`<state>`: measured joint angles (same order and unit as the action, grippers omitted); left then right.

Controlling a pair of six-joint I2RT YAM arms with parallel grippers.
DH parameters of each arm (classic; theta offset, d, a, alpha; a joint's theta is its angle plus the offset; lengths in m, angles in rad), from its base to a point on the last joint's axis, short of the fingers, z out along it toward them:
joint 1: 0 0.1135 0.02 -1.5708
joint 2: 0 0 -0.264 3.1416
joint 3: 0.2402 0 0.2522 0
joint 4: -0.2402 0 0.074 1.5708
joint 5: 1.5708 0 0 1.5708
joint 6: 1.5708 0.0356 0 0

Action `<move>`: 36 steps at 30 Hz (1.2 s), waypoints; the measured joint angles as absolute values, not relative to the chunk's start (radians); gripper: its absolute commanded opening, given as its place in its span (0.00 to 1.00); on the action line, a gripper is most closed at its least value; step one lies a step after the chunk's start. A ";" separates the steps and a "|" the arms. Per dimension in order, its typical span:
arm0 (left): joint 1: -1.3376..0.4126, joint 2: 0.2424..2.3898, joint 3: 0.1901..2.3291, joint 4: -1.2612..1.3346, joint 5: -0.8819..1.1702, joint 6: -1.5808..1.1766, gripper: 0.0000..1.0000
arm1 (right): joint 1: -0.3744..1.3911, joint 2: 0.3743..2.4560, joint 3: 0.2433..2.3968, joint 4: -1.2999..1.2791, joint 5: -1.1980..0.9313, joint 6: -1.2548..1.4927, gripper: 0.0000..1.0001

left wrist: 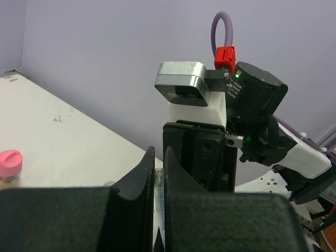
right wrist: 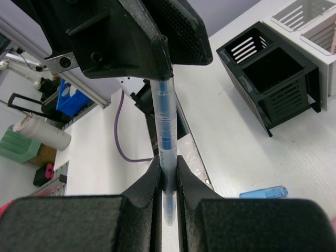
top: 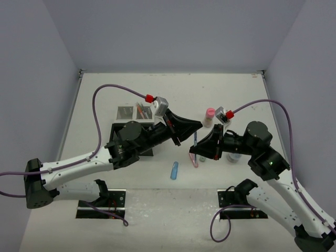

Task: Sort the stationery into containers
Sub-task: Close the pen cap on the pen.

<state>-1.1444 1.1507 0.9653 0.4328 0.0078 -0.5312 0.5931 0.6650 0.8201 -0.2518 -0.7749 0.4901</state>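
Note:
A clear pen with a blue core [top: 195, 138] hangs in the air between both grippers. My left gripper [top: 195, 126] is shut on its upper end, seen in the left wrist view [left wrist: 156, 155] with the clear pen tip [left wrist: 157, 181] between the jaws. My right gripper [top: 195, 150] is shut on its lower part; the right wrist view [right wrist: 168, 165] shows the pen [right wrist: 165, 115] running up into the left jaws. A blue capsule [top: 174, 170] lies on the table. A pink-capped bottle [top: 209, 116] stands behind the grippers. The organiser [top: 127, 112] sits at the left, its black compartments [right wrist: 273, 79] partly under my left arm.
A pink pen [top: 194, 160] lies under my right gripper. A round tub [top: 233, 156] is mostly hidden by the right arm. Pens stand in a white mesh compartment [top: 143, 111]. The blue capsule also shows in the right wrist view [right wrist: 264, 192]. Walls enclose the table.

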 measured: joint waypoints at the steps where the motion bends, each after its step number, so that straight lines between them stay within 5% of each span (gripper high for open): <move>1: -1.144 1.151 0.965 0.433 0.008 -0.531 0.00 | 0.595 0.668 0.829 -0.264 -0.765 0.487 0.00; 25: -1.119 1.165 0.770 0.782 -0.125 -0.672 0.00 | 0.631 0.933 1.131 -0.583 -0.693 0.458 0.00; 36: -1.178 1.081 0.905 0.326 -0.374 -0.555 0.00 | 0.629 0.922 0.975 -0.376 -0.711 0.401 0.01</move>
